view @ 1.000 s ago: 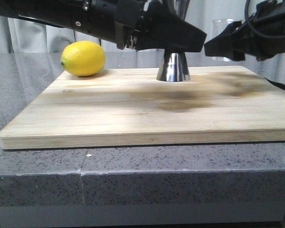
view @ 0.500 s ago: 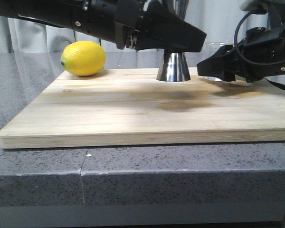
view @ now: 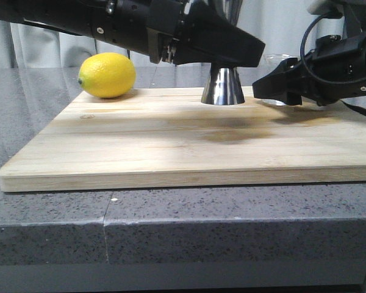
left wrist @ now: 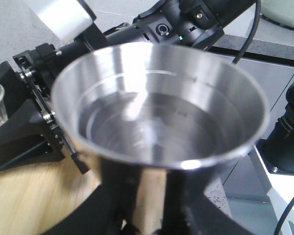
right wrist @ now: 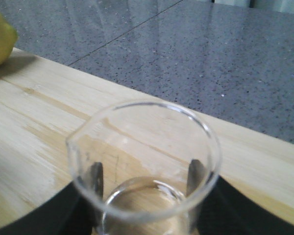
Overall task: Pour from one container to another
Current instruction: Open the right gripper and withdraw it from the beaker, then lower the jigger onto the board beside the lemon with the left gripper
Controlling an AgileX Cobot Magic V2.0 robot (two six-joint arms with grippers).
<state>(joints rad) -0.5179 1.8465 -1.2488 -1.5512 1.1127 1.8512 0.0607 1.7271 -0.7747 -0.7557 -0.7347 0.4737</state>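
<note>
Right hand opening around glass beaker, left wrist view alone shows liquid in steel cup

Yellow lemon; silver metal cup; clear beaker; speckled grey countertop

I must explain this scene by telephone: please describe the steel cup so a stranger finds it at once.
Find the pale wooden cutting board on the grey stone counter. Above the board, right of the yellow lemon, hangs a shiny steel hourglass-shaped cup, held by the left gripper. It alone is mirror-bright metal; the beaker is clear glass.
</note>
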